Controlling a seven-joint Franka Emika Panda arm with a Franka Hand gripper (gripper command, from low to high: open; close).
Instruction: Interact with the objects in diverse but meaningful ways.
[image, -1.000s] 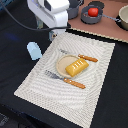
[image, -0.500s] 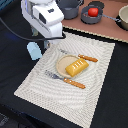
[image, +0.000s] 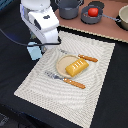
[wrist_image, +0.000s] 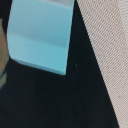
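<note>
A pale blue cup (image: 33, 52) stands on the dark table just off the striped placemat's (image: 95, 95) edge, on the exterior view's left. My gripper (image: 38, 46) hangs right over it, and the fingertips show below the arm's white body. The cup (wrist_image: 41, 36) fills much of the wrist view, close up, with one finger showing at the left edge. A yellow ridged bread block (image: 76, 66) lies on a tan plate (image: 62, 66) in the middle of the mat. A red tomato (image: 93, 11) sits in a grey pan (image: 88, 18) on the far wooden surface.
A wooden-handled fork (image: 66, 80) lies in front of the plate and another behind it. A grey pot (image: 69, 7) and another grey vessel (image: 123, 17) stand at the back. The placemat (wrist_image: 107, 45) runs beside the cup.
The arm has moved down and toward the exterior view's left, closing in on the pale blue cup. Nothing else has shifted.
</note>
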